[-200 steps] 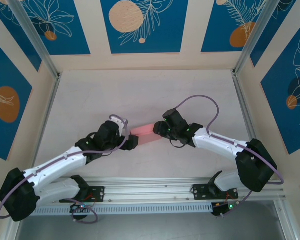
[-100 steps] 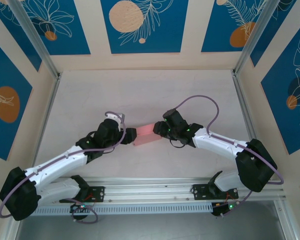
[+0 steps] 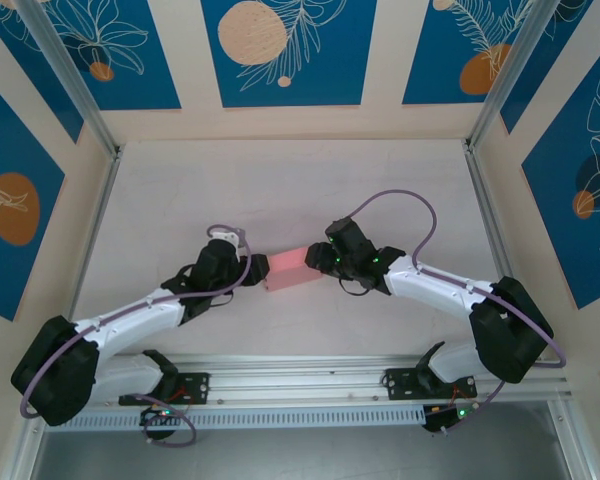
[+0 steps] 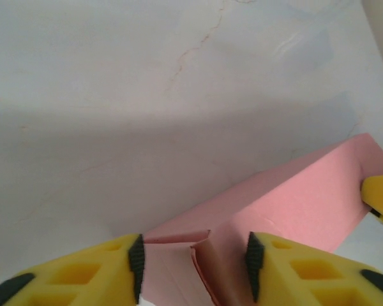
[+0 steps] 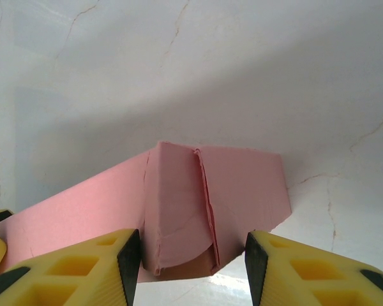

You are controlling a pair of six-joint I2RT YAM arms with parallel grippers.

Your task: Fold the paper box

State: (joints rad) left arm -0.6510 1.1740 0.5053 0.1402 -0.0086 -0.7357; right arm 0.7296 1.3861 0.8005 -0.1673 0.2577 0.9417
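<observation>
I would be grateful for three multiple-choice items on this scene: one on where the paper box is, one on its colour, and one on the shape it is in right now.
1. Where is the paper box?
A. Far off to the left side
B. Between the left gripper and the right gripper
C. Far off to the right side

2. What colour is it?
A. Pink
B. Blue
C. Green

3. What shape is it in?
A. A flat unfolded sheet
B. A crumpled ball
C. A long raised box with walls

Answers:
1 B: the top view shows it spanning the gap between the two grippers.
2 A: every view shows it pink.
3 C: the right wrist view shows a top face, a side wall and end flaps.
</observation>
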